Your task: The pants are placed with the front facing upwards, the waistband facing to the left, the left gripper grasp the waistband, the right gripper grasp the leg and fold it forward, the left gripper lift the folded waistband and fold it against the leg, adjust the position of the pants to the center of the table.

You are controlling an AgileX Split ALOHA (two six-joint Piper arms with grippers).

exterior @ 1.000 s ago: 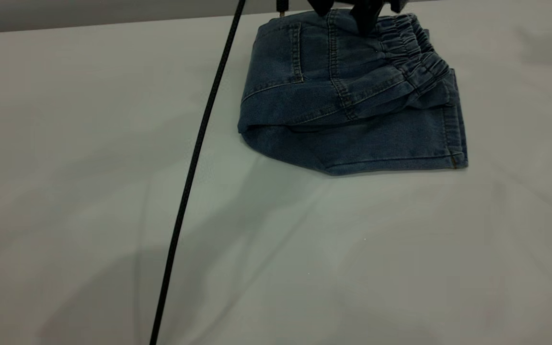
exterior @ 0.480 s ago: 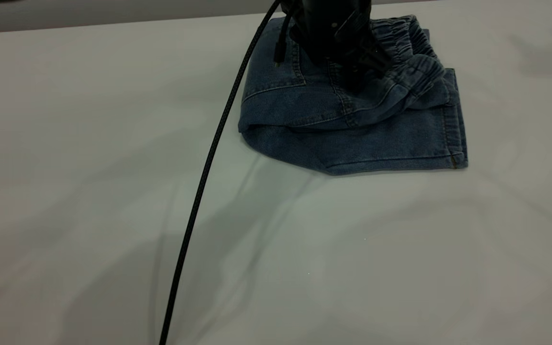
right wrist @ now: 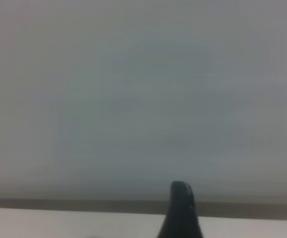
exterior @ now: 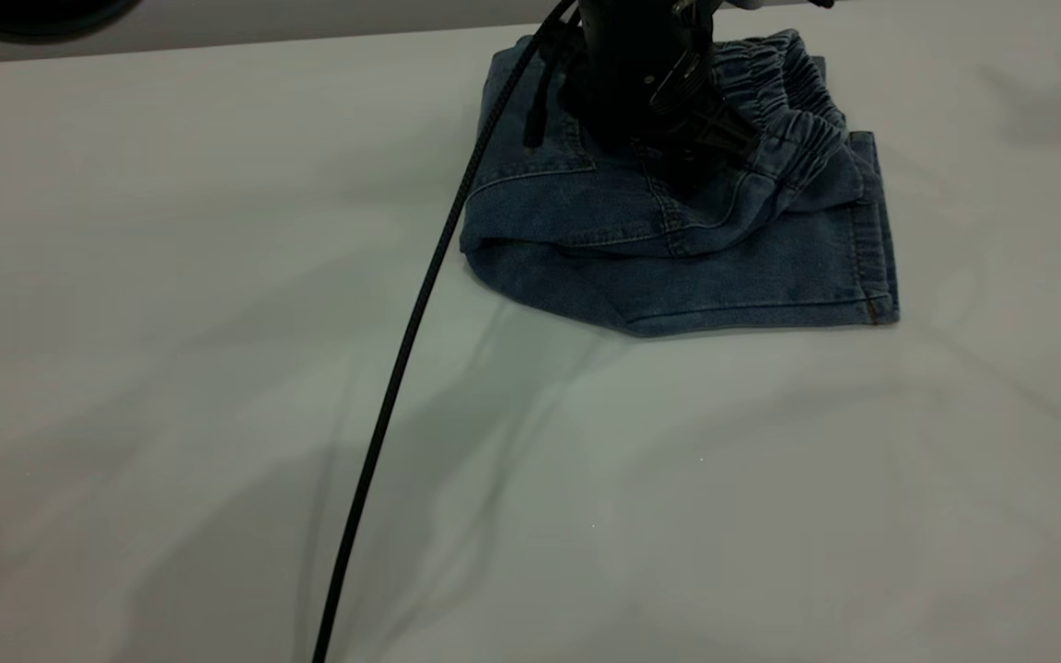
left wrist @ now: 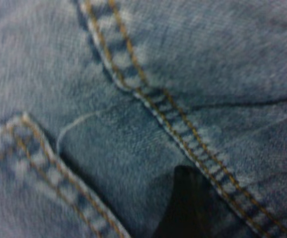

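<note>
The pants [exterior: 678,267] lie folded at the far right-of-centre part of the table [exterior: 217,276], back side up, with pocket and seam stitching showing. The ruffled waistband [exterior: 793,101] is folded over onto the leg, at the right end of the bundle. My left gripper [exterior: 687,152] comes down from above and presses into the denim just left of the waistband. In the left wrist view its black tip [left wrist: 183,203] rests against a tan-stitched seam of the pants [left wrist: 108,139]. The right gripper [right wrist: 180,208] is outside the exterior view; its wrist view shows its black tip against a grey backdrop, with only a strip of bare table at the bottom.
A black braided cable [exterior: 402,350] runs from the left gripper down across the table to the near edge. The table's far edge passes just behind the pants. A dark shape [exterior: 24,14] sits at the far left corner.
The left gripper has come down from the top edge onto the pants, pushing the folded waistband layer down and bunching it. Its cable has swung to the right.
</note>
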